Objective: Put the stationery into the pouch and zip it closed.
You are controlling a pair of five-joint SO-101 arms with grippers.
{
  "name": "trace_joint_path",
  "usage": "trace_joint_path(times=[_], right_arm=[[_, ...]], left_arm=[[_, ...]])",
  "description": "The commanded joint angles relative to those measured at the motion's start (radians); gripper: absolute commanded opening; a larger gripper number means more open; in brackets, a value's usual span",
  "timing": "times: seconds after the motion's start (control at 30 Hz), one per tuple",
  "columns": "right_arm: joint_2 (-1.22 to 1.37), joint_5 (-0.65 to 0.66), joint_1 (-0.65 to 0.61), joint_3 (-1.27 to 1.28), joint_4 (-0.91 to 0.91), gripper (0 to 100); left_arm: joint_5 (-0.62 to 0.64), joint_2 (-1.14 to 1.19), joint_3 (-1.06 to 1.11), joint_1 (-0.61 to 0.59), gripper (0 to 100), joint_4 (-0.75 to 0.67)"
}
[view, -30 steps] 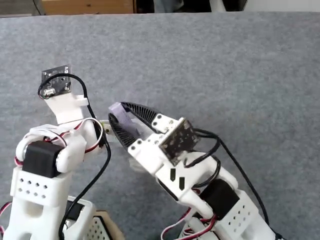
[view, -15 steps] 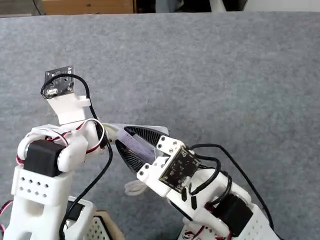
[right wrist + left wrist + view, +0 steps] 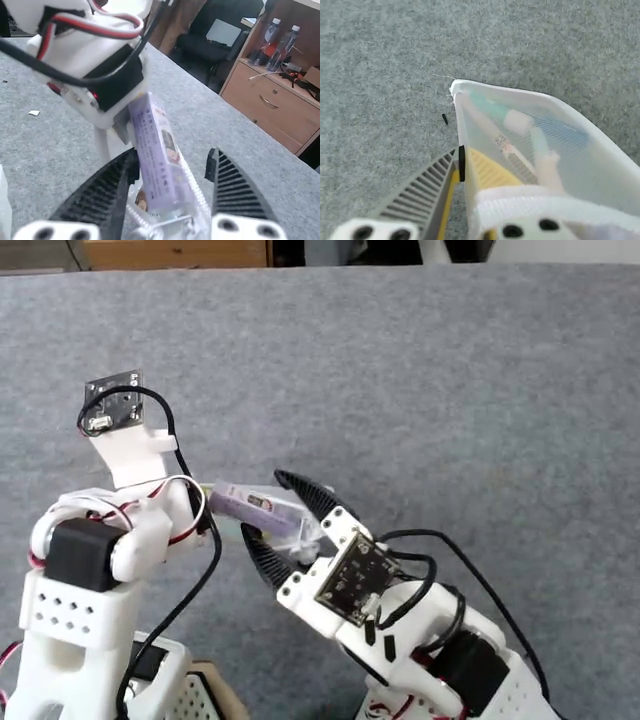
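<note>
A purple box (image 3: 250, 504) lies slanted between the two arms, one end at the left arm's wrist and the other in the mouth of the white mesh pouch (image 3: 545, 150). My right gripper (image 3: 283, 527) is open, with its black ribbed fingers (image 3: 107, 192) on either side of the purple box (image 3: 156, 152); one finger is close against it, the other is apart. My left gripper (image 3: 465, 167) is shut on the pouch's edge. Pens (image 3: 512, 150) and a white eraser (image 3: 518, 120) show through the mesh.
Grey carpet-like table top (image 3: 450, 390) lies open to the back and right. Both arm bases crowd the near edge. A small black speck (image 3: 444, 119) lies on the cloth beside the pouch. A chair and wooden drawers (image 3: 270, 100) stand beyond the table.
The right gripper carried the purple box down toward the left arm and the pouch. Its fingers have since spread apart, and the box now rests at the pouch mouth.
</note>
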Motion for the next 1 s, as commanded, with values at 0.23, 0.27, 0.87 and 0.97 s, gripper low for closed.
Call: trace_joint_path(times=[0.23,0.27,0.87,0.97], right_arm=[[-0.001,0.008,-0.012,-0.130,0.017,22.2],[-0.001,0.008,-0.012,-0.148,0.017,22.2],[0.007,0.008,-0.006,-0.002,-0.249,22.2],[0.004,0.008,-0.005,0.035,-0.226,22.2]], left_arm=[[-0.006,0.031,-0.010,-0.016,3,0.000],[-0.006,0.031,-0.010,-0.016,3,0.000],[-0.006,0.031,-0.010,-0.016,3,0.002],[-0.006,0.031,-0.012,-0.016,3,0.002]])
